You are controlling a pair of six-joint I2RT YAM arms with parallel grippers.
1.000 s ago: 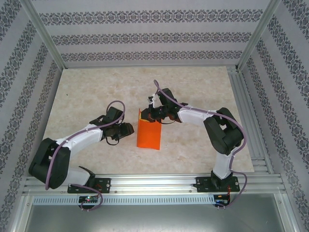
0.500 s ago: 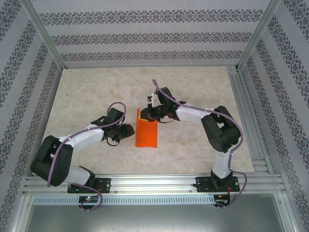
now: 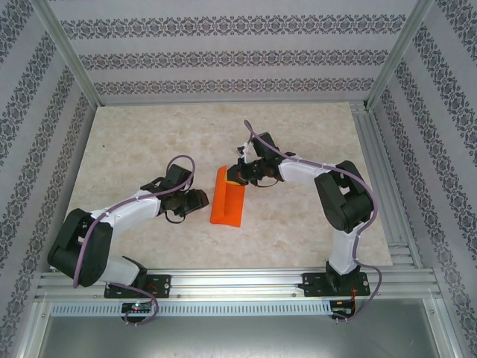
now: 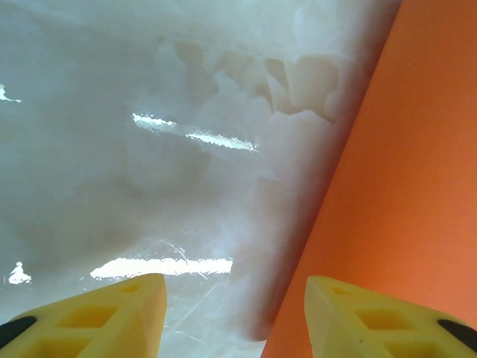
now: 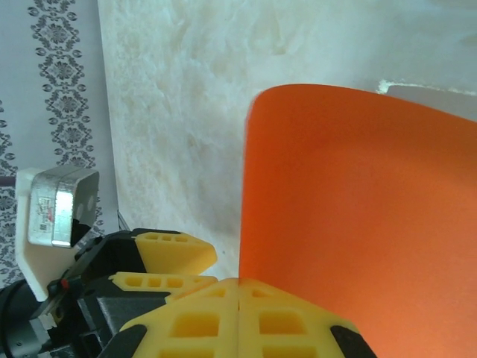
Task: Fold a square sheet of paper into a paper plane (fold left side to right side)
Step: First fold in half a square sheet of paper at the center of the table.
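Patterned walls (image 3: 223, 56) enclose a pale marbled bench (image 3: 134, 134), with a metal rail (image 3: 238, 282) along its near edge carrying both arm bases. The left arm (image 3: 112, 216) reaches from the near left toward the middle of the bench, and the right arm (image 3: 335, 194) bends in from the near right. Between their tips lies the orange paper (image 3: 227, 205), near the bench centre: a narrow folded strip, long axis running near to far, its near part flat on the bench and its far end lifted. The right gripper (image 3: 240, 174) sits at that far end; in the right wrist view its yellow fingers (image 5: 201, 324) are pressed together, the jaws pinching the paper's edge, and the sheet curves up and away from them as a smooth bowed surface. The left gripper (image 3: 200, 200) rests low just beside the paper's left edge. In the left wrist view its yellow fingers (image 4: 112, 313) stand spread, the jaws holding nothing, one over bare bench and the other in front of the paper's edge; contact with the sheet cannot be told.
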